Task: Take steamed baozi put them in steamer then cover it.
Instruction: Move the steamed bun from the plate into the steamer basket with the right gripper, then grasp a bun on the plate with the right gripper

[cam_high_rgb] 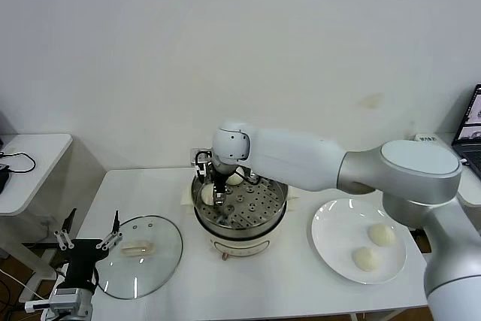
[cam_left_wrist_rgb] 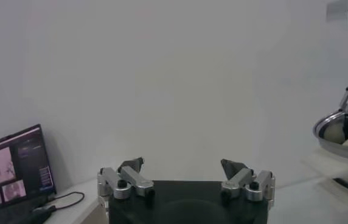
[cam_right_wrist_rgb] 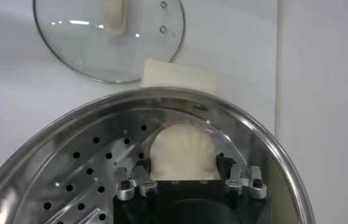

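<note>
The steel steamer point(cam_high_rgb: 275, 192) sits on its white cooker base at the table's middle. My right gripper point(cam_high_rgb: 216, 192) is down inside it at its left side. In the right wrist view the gripper point(cam_right_wrist_rgb: 181, 171) is open, its fingers straddling one baozi point(cam_right_wrist_rgb: 183, 149) that rests on the perforated floor by the steamer wall point(cam_right_wrist_rgb: 70, 143). A second baozi point(cam_high_rgb: 236, 178) lies at the basket's back. Two more baozi point(cam_high_rgb: 381, 234) point(cam_high_rgb: 366, 258) lie on the white plate point(cam_high_rgb: 334, 223). The glass cover point(cam_high_rgb: 154, 261) point(cam_right_wrist_rgb: 83, 49) lies flat on the table to the left. My left gripper point(cam_high_rgb: 89, 238) point(cam_left_wrist_rgb: 182, 164) is open and empty, parked beside the cover.
A small white side table point(cam_high_rgb: 30, 155) with a cable stands at the far left. A laptop point(cam_high_rgb: 473, 122) point(cam_left_wrist_rgb: 13, 167) sits at the right edge. The cooker's cream side handle point(cam_right_wrist_rgb: 180, 76) juts toward the cover. The steamer rim point(cam_left_wrist_rgb: 331, 129) shows in the left wrist view.
</note>
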Available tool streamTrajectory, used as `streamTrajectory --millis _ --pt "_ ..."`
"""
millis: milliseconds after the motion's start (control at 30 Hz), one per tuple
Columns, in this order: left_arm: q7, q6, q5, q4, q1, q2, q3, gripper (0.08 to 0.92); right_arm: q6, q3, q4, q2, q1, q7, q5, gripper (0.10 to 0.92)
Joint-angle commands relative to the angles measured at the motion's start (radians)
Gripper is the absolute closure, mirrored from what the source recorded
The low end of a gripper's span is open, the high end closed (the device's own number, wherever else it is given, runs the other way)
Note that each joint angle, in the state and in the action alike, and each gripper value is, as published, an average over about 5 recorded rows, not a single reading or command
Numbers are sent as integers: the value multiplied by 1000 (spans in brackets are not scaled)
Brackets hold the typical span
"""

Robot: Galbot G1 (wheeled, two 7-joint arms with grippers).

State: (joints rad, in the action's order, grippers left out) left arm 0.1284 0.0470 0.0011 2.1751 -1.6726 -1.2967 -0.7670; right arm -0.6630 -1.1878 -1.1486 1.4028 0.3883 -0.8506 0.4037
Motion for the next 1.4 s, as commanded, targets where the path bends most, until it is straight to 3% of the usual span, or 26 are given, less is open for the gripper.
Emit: streamTrajectory --millis 33,300,567,767,1133,1400 --pt "1 1 1 0 1 1 2 177 10 2 -17 -16 41 -44 -7 228" --pt "0 3 -3 2 4 3 7 177 109 -29 -177 -210 224 -219 -50 203" --pt "-2 13 -11 23 5 6 21 177 229 -95 -428 -534 379 -309 -105 203" --pt "-3 12 -10 28 -7 15 28 177 265 -93 -590 -804 329 -322 -174 203" --pt "-2 8 1 21 -21 4 39 177 330 264 -654 -1131 -195 -300 -377 203" --pt "0 9 22 24 -37 -5 46 177 396 653 -607 -1169 -707 -300 -545 203"
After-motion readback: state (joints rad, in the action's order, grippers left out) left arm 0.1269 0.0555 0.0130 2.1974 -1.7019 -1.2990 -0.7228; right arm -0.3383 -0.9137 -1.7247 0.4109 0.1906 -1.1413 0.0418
